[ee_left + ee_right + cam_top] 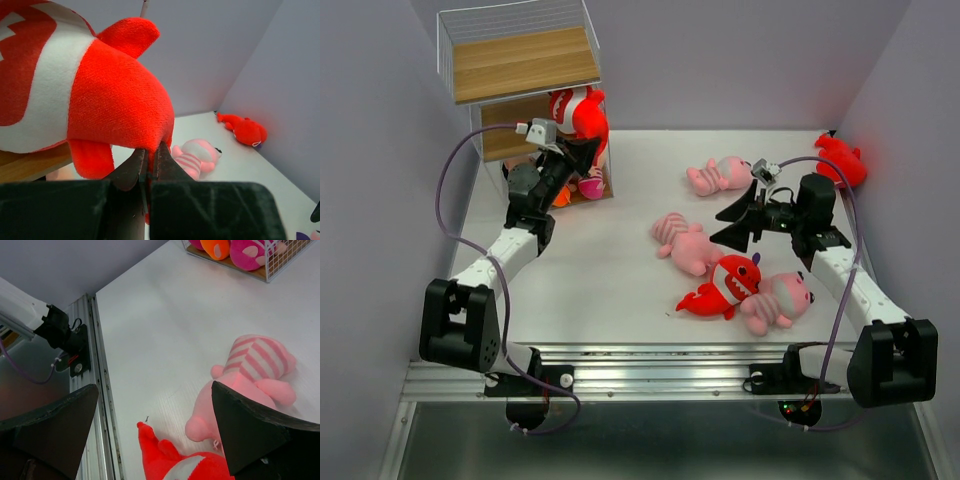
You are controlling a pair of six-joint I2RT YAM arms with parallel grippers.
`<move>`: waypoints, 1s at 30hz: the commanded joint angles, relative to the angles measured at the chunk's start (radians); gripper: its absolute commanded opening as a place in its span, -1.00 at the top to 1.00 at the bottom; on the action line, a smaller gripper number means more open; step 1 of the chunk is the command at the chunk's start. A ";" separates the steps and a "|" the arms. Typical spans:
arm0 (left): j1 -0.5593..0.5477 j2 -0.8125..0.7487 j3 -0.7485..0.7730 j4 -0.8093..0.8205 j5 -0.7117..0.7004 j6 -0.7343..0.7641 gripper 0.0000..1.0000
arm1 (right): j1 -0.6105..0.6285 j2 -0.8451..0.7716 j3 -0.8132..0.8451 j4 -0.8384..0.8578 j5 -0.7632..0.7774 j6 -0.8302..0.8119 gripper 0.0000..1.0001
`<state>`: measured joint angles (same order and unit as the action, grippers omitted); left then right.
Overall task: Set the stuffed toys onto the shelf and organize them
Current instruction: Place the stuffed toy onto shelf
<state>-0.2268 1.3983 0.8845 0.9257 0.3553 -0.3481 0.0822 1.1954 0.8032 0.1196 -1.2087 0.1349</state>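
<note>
White table (pixel 600 290), lavender walls. Shelf (pixel 520 60) at 11 o'clock. Left gripper (pixel 150 154): jaws pinched on a red shark (pixel 115 95), lifted against the shelf front, seemingly bound for the middle tier. Right gripper (pixel 745 215): jaws wide, empty, beside a pink striped animal (pixel 685 243) at 3 o'clock, probably the next pick.
</note>
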 commanded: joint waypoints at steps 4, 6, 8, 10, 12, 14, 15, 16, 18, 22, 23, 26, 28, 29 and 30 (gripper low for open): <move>0.004 0.027 0.085 0.113 0.002 -0.043 1.00 | -0.018 -0.020 -0.002 0.034 -0.029 -0.008 -1.00; 0.006 0.036 0.090 0.119 -0.009 -0.045 1.00 | -0.018 -0.019 -0.002 0.032 -0.031 -0.006 -1.00; 0.007 0.048 0.091 0.131 -0.012 -0.055 1.00 | -0.018 -0.019 -0.002 0.034 -0.032 -0.006 -1.00; 0.014 0.063 0.094 0.143 -0.009 -0.069 1.00 | -0.027 -0.019 -0.002 0.032 -0.034 -0.004 -1.00; 0.020 0.074 0.100 0.160 0.002 -0.087 1.00 | -0.027 -0.019 -0.002 0.034 -0.034 -0.004 -1.00; 0.024 0.090 0.106 0.180 0.013 -0.110 1.00 | -0.027 -0.019 -0.002 0.034 -0.034 -0.004 -1.00; 0.027 0.094 0.107 0.186 0.017 -0.111 1.00 | -0.027 -0.019 -0.002 0.034 -0.034 -0.004 -1.00; 0.032 0.105 0.111 0.191 0.020 -0.123 1.00 | -0.027 -0.019 -0.002 0.034 -0.035 -0.004 -1.00; 0.037 0.114 0.123 0.194 0.028 -0.129 1.00 | -0.027 -0.019 -0.002 0.035 -0.037 -0.003 -1.00; 0.050 0.131 0.137 0.194 0.030 -0.135 1.00 | -0.027 -0.017 -0.002 0.034 -0.041 -0.001 -1.00; 0.055 0.139 0.145 0.193 0.034 -0.140 1.00 | -0.027 -0.017 -0.002 0.034 -0.043 -0.001 -1.00; 0.057 0.154 0.160 0.182 0.042 -0.140 1.00 | -0.027 -0.016 -0.004 0.034 -0.043 -0.001 -1.00; 0.058 0.162 0.177 0.168 0.048 -0.140 1.00 | -0.027 -0.013 -0.004 0.034 -0.043 -0.001 -1.00; 0.058 0.169 0.183 0.160 0.054 -0.138 1.00 | -0.027 -0.014 -0.002 0.035 -0.043 -0.001 -1.00; 0.058 0.174 0.197 0.156 0.059 -0.138 1.00 | -0.027 -0.014 -0.004 0.034 -0.043 -0.001 -1.00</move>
<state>-0.1741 1.5742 1.0058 1.0176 0.3801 -0.4850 0.0639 1.1954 0.8032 0.1196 -1.2308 0.1352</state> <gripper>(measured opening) 0.077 0.998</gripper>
